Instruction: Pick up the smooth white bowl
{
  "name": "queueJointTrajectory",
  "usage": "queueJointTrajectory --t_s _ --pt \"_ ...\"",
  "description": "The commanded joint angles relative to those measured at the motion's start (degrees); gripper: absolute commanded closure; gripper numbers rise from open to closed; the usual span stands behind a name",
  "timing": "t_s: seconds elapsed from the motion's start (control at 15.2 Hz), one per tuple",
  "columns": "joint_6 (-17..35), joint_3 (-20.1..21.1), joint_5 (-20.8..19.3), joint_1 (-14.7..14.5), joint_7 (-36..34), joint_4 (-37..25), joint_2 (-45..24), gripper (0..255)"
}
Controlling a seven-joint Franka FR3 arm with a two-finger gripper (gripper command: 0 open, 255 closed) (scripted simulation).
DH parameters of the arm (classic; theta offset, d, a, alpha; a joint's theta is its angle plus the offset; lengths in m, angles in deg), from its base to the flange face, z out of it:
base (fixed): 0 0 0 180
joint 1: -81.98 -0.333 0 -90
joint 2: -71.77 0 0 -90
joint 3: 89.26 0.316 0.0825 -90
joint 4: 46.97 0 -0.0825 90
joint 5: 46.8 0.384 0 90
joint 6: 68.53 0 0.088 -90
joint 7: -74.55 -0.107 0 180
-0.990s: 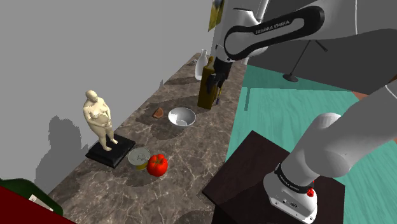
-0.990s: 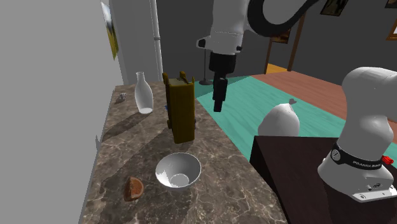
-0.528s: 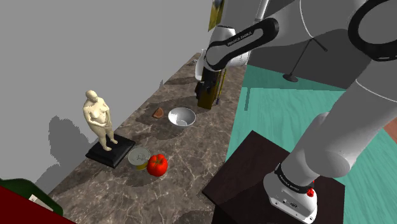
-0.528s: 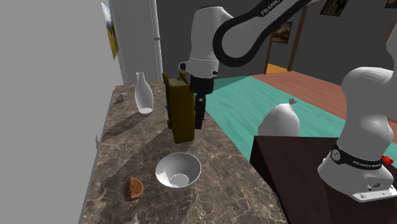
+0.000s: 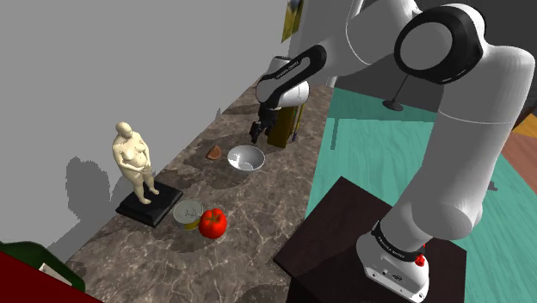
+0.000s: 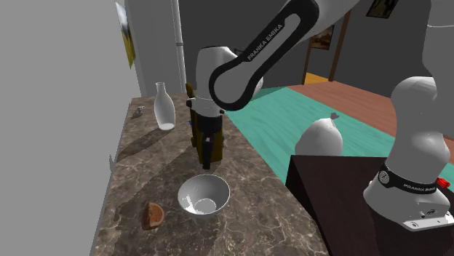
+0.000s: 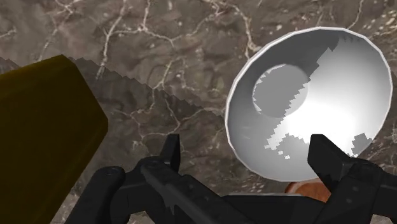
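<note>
The marble counter (image 5: 249, 224) runs along a grey wall. The white arm (image 5: 465, 129) rises from its dark stand (image 5: 336, 224) and bends down over the counter's far part. Its black gripper (image 5: 256, 133) points downward above the counter, between the box and the bowl. In the wrist view the gripper (image 7: 245, 153) has its 2 fingers (image 7: 170, 149) spread wide with nothing between them but the bowl's near rim and marble. They touch nothing.

A cream statue (image 5: 133, 159) stands on a black base near the wall. The olive box (image 5: 287, 129) stands upright just behind the gripper. Beyond the box, a white bottle (image 6: 164, 107) stands upright near the wall.

The bowl (image 5: 245, 158) sits upright on the counter, close in front of the box and just below and beside the gripper (image 6: 206, 161). It is white and smooth inside (image 7: 312, 108), and apart from its neighbours.

A red tomato (image 5: 212, 223) lies touching a can (image 5: 188, 213), both near the statue's base. 1 small brown wedge (image 5: 214, 153) lies near the bowl on its wall side.
</note>
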Motion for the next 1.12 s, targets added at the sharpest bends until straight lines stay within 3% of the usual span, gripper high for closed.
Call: queueJointTrajectory --t_s 0.0,0.53,0.59,1.06 --pt "1.3 0.5 1.1 0.4 1.1 -1.1 -2.5 0" --pt "5.2 1.6 3.0 1.1 2.8 -1.1 -6.5 0" --pt "5.2 1.6 3.0 1.1 2.8 -1.1 -6.6 255" --pt "5.3 1.6 3.1 1.2 2.9 -1.1 -6.5 255"
